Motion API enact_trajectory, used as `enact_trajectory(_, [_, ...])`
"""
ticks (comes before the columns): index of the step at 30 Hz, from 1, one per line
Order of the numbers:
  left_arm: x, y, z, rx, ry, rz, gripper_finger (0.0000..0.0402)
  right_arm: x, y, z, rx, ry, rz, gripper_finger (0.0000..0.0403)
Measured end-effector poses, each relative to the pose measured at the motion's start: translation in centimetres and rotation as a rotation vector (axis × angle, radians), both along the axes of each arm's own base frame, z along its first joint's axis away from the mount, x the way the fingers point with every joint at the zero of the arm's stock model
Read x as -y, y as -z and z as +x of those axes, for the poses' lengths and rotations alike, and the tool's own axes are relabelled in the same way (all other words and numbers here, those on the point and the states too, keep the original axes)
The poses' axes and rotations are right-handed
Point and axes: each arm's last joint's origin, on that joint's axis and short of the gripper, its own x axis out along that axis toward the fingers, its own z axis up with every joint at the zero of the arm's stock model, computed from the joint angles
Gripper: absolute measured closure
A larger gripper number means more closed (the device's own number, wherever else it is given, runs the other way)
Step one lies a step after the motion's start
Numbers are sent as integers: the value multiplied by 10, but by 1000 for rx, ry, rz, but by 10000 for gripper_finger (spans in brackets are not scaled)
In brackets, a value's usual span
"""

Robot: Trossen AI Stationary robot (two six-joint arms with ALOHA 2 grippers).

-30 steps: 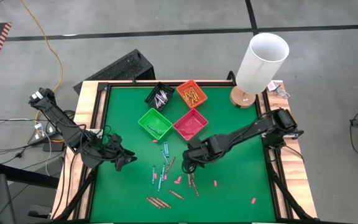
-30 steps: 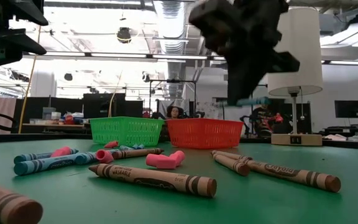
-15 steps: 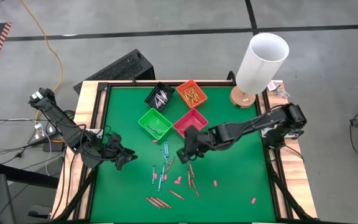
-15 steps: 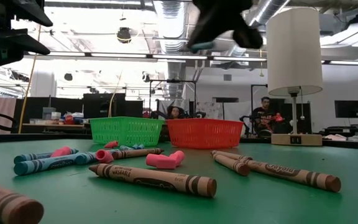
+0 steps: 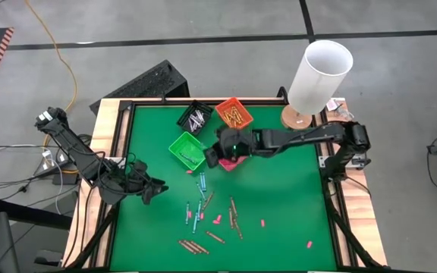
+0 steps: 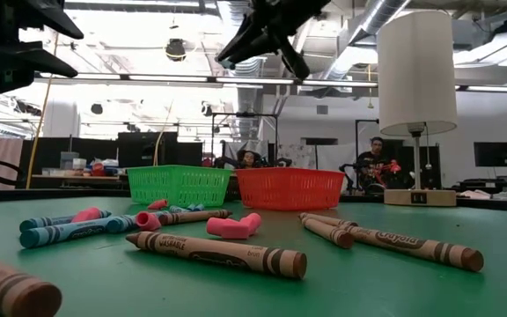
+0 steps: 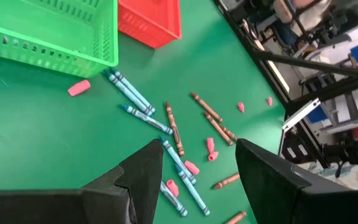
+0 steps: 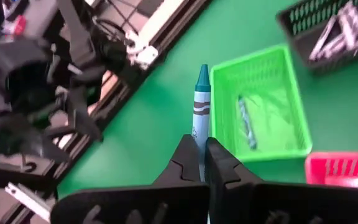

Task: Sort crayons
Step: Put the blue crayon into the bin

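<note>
My right gripper (image 5: 211, 157) hangs above the gap between the green bin (image 5: 189, 149) and the red bin (image 5: 237, 152), shut on a teal crayon (image 8: 201, 106). The green bin (image 8: 272, 74) holds another teal crayon (image 8: 244, 122). Several blue crayons (image 5: 199, 202) and brown crayons (image 5: 234, 216) lie flat on the green mat, also seen in the left wrist view as blue crayons (image 7: 135, 99) and brown crayons (image 7: 213, 118). My left gripper (image 5: 155, 189) waits open near the table's left side, its fingers (image 7: 143, 177) holding nothing. My right gripper pinches the teal crayon's rear part (image 8: 198, 138) between its two fingers. The crayon lies along the fingers, and its pointed tip (image 8: 202, 71) sticks out ahead of them toward the table's left. It is lifted clear of the mat, beside the green bin.
An orange bin (image 5: 234, 114) with yellow crayons and a black bin (image 5: 194, 117) with grey ones stand at the far side. A white-shaded lamp (image 5: 319, 76) stands at the far right corner. Pink bits (image 5: 218, 220) lie among the crayons. A raised black frame (image 5: 111, 121) borders the mat.
My right gripper has risen from the loose crayons and gone toward the table's far left, to the green bin, carrying the teal crayon. It has tipped from pointing steeply down to a mid slant. It has stayed shut on the crayon.
</note>
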Motion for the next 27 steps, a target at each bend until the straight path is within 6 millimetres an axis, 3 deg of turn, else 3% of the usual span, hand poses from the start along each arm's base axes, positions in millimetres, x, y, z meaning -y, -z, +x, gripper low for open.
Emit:
enact_trajectory(10, [-2,-1,0,30,-69,20,209,51,6,6,-1,22,-79,402])
enact_trajectory(18, [-3,1,-1,20,-95,7,209,85,44,35,45,-37,-45,402])
enact_trajectory(23, [-4,4,0,9,-122,7,209,91,76,60,25,-83,-33,402])
enact_trajectory(27, [-4,4,1,10,-130,-5,209,89,90,83,22,-169,-39,402])
